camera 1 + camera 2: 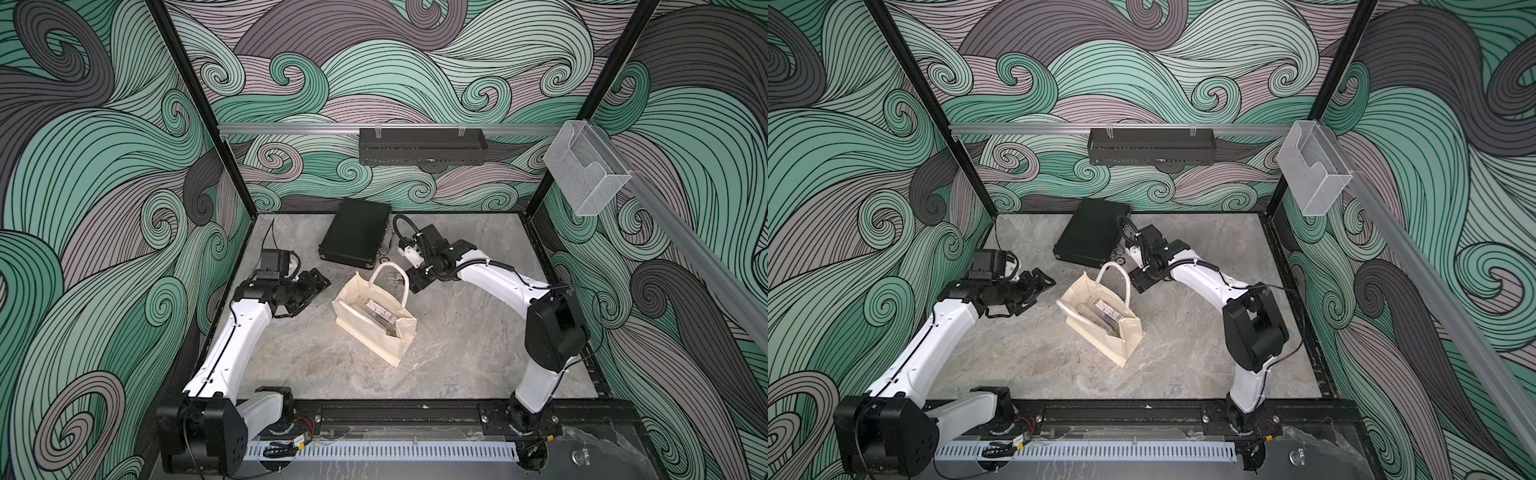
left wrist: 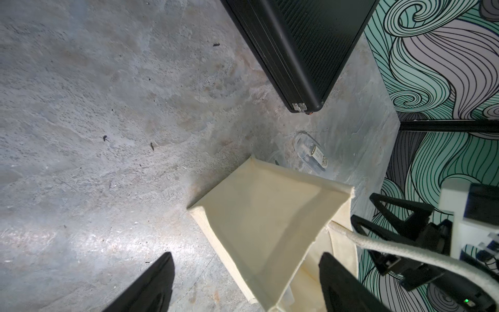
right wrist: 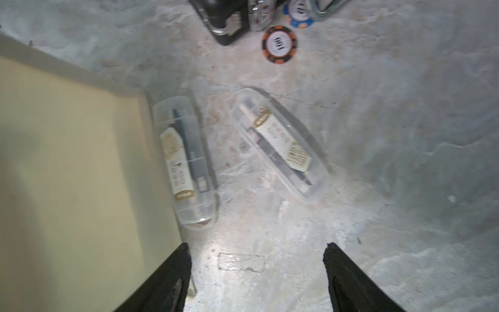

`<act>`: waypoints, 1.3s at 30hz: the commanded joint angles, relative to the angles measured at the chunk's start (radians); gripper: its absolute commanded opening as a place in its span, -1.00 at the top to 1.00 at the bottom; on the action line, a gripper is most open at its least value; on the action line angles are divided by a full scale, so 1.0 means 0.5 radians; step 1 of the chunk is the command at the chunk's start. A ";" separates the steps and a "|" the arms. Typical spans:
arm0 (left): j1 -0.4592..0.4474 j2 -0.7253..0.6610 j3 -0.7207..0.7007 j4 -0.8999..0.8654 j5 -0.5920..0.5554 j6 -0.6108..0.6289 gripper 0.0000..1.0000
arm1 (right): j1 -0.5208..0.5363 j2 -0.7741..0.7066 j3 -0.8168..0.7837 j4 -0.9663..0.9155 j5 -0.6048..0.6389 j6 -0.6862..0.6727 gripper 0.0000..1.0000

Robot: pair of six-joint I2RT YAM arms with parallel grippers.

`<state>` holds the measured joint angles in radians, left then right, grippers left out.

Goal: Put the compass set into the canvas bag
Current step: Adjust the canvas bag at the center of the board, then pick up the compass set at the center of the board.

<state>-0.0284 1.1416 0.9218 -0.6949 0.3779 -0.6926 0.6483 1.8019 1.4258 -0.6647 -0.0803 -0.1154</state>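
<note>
Beside the canvas bag (image 3: 70, 167) on the tabletop (image 3: 405, 175): near compass set (image 3: 186, 162) against its wall, far compass set (image 3: 280, 143) apart. Inside sits a third case (image 1: 376, 312) (label up). My right hand (image 3: 256, 247) and left hand (image 1: 322, 278): both open, empty.

Setting: an enclosed robot test cell, laboratory type.

Indicators:
- Wall panels (image 1: 374, 62) printed with a swirl pattern stand on the left, far and right sides, held in black frame posts (image 1: 187, 83).
- The work surface is a stone-look tabletop (image 1: 332, 365).
- The left arm (image 1: 232, 332) and right arm (image 1: 490, 274) are mounted on a black base rail (image 1: 395, 417) along the near edge.
- A slotted white cable duct (image 1: 374, 451) lies just nearer than that rail.
- An aluminium rail (image 1: 291, 128) on the far wall carries a black perforated tray (image 1: 422, 147).
- A white mesh holder (image 1: 582, 166) hangs on the right wall.
</note>
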 commanded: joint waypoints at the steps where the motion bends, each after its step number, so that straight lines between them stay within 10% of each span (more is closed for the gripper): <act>1: 0.005 0.030 0.054 -0.053 -0.027 -0.026 -0.70 | 0.113 -0.056 -0.080 -0.048 -0.133 0.058 -0.54; 15: 0.005 0.010 0.034 -0.067 -0.029 -0.020 -0.70 | 0.382 -0.058 -0.031 -0.005 -0.260 0.287 -0.54; 39: 0.005 0.030 0.040 -0.147 -0.079 0.005 -0.70 | -0.083 0.763 0.819 -0.251 0.035 -0.429 -0.62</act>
<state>-0.0284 1.1545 0.9218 -0.7357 0.3561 -0.7002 0.6212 2.1643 1.7916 -0.7502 -0.0597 -0.2626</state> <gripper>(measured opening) 0.848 0.808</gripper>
